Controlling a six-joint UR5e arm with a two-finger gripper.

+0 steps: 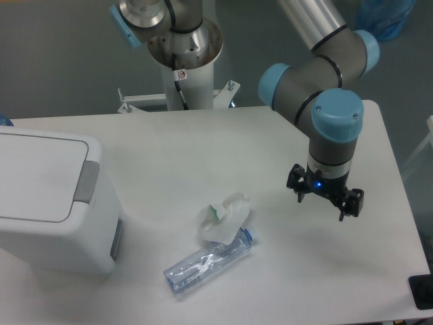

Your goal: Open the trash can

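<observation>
The trash can (47, 200) is a large white boxy bin at the left edge of the table. Its flat lid lies down, with a gray push tab (86, 183) on the right side. My gripper (323, 202) hangs far to the right, above the table's right half. Its fingers are spread apart and hold nothing. A wide stretch of table lies between the gripper and the bin.
A crushed clear plastic bottle (208, 261) with a blue cap lies near the front middle. A crumpled white wrapper (223, 215) sits just behind it. The arm's base post (184, 54) stands at the back edge. A dark object (422, 291) shows at the front right corner.
</observation>
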